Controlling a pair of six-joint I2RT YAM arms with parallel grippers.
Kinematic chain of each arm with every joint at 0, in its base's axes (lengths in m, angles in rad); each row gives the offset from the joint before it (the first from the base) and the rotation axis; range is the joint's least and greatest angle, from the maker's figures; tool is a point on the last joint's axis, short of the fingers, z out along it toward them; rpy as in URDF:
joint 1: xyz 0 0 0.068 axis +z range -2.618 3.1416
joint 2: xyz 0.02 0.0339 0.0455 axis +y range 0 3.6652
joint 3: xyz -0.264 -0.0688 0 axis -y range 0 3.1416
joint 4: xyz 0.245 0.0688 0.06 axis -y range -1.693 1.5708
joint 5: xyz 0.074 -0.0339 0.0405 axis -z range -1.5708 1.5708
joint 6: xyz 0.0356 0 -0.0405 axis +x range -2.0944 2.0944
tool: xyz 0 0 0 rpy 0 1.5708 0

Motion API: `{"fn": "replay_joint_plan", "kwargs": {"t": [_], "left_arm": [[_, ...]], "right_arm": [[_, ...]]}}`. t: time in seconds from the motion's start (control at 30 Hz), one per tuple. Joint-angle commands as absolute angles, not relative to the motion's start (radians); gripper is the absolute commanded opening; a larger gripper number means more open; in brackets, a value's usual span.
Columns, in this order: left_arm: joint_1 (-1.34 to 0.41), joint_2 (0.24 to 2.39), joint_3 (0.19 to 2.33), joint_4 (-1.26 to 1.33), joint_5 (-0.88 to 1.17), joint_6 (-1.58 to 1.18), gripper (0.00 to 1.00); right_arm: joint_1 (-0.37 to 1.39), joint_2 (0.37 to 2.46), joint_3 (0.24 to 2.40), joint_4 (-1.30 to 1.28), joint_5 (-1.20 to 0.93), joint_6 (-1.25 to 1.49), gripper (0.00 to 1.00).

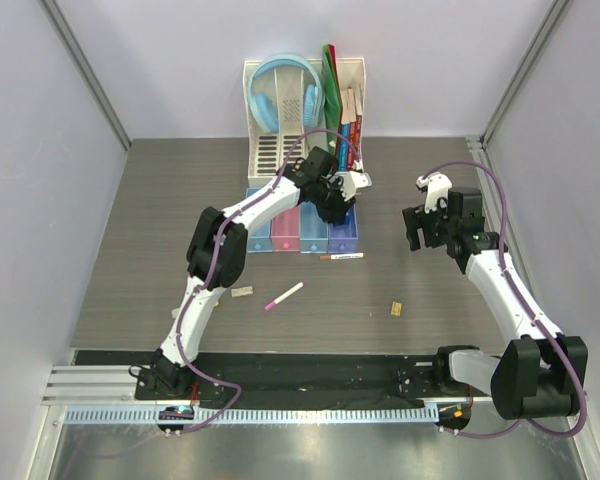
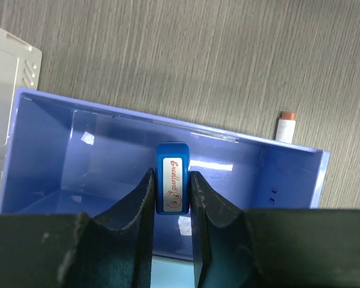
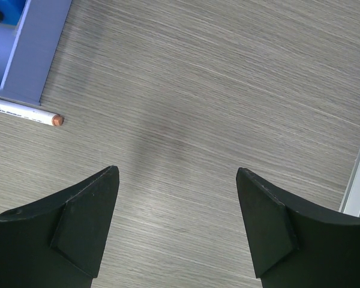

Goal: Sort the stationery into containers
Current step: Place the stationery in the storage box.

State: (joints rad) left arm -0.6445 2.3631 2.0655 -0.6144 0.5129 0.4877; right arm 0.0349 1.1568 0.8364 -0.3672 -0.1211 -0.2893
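A pink-tipped white pen [image 1: 283, 296] is seen lying loose on the grey table [image 1: 150, 260], the right gripper [image 3: 177, 174] is held wide open and empty, and farther back a small blue labelled block [image 2: 171, 191] is pinched by the left gripper [image 2: 171, 175] over the purple-blue translucent plastic bin [image 2: 78, 144].

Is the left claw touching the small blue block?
Touching. The left wrist view shows the left claw closed on the blue block, both fingers pressed against its sides, no gap.
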Motion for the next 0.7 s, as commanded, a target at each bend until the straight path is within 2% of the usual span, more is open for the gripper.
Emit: {"fn": "replay_joint_plan", "kwargs": {"t": [0.0, 0.13, 0.17, 0.2, 0.4, 0.53, 0.57, 0.6, 0.67], "left_arm": [[-0.652, 2.375, 2.114, -0.604, 0.528, 0.500, 0.00], [-0.653, 2.382, 2.118, -0.606, 0.526, 0.497, 0.01], [-0.653, 2.384, 2.117, -0.604, 0.526, 0.497, 0.03], [-0.655, 2.385, 2.118, -0.606, 0.526, 0.497, 0.16], [-0.657, 2.387, 2.117, -0.604, 0.523, 0.494, 0.23], [-0.660, 2.379, 2.112, -0.606, 0.522, 0.494, 0.24], [-0.661, 2.378, 2.111, -0.607, 0.522, 0.494, 0.26], [-0.660, 2.376, 2.109, -0.607, 0.520, 0.494, 0.34], [-0.663, 2.373, 2.105, -0.610, 0.522, 0.494, 0.34]], "right_arm": [[0.026, 1.129, 0.838, -0.342, -0.141, -0.281, 0.84], [0.021, 1.121, 0.835, -0.342, -0.144, -0.281, 0.84], [0.021, 1.118, 0.834, -0.342, -0.147, -0.279, 0.84], [0.021, 1.115, 0.834, -0.342, -0.147, -0.279, 0.84], [0.014, 1.108, 0.834, -0.342, -0.152, -0.276, 0.84], [0.012, 1.101, 0.838, -0.344, -0.152, -0.275, 0.84], [0.014, 1.100, 0.838, -0.344, -0.155, -0.275, 0.84], [0.012, 1.097, 0.838, -0.344, -0.155, -0.275, 0.84], [0.012, 1.097, 0.838, -0.344, -0.155, -0.273, 0.84]]}}
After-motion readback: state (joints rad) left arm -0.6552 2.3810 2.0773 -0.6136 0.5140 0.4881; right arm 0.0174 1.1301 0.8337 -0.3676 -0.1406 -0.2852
